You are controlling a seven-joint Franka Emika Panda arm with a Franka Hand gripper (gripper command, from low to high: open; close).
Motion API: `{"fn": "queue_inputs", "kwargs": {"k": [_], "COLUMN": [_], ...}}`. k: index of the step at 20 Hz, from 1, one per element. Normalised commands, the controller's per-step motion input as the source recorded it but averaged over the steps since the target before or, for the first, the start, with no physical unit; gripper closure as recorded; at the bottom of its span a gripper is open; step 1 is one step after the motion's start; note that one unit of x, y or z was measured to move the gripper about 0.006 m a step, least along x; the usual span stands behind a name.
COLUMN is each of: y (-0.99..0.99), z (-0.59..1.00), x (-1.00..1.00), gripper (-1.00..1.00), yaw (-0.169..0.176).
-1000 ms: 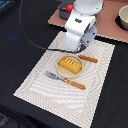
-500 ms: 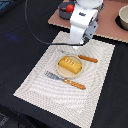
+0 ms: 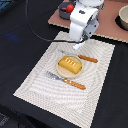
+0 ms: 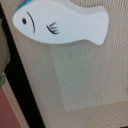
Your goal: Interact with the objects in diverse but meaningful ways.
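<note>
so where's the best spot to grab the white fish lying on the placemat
Grip the white fish across its narrower body, just ahead of the tail, coming straight down from above. It lies flat on the woven placemat, so only its long curved edges offer the fingers opposing sides; the wide head end would probably need a wider opening.

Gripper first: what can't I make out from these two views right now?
- Gripper: in the exterior view the arm's body covers the fingers; the wrist view shows none, so open or shut is unclear.
- White fish: its upper edge is cut off in the wrist view; in the exterior view it is partly hidden under the arm.
- Red tomato: partly blocked by the arm.
</note>
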Motion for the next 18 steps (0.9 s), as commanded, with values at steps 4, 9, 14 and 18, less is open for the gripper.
{"fn": "queue_inputs", "kwargs": {"k": [4,9,14,18], "y": [0.27,0.26,0.28,0.27], "z": [-0.29,-0.27,-0.25,-0.24], "x": [-0.20,-0.20,-0.20,-0.25], "gripper": [-1.00,-1.00,-1.00,-1.00], "yaw": [-0.157,-0.161,-0.158,-0.144]}}
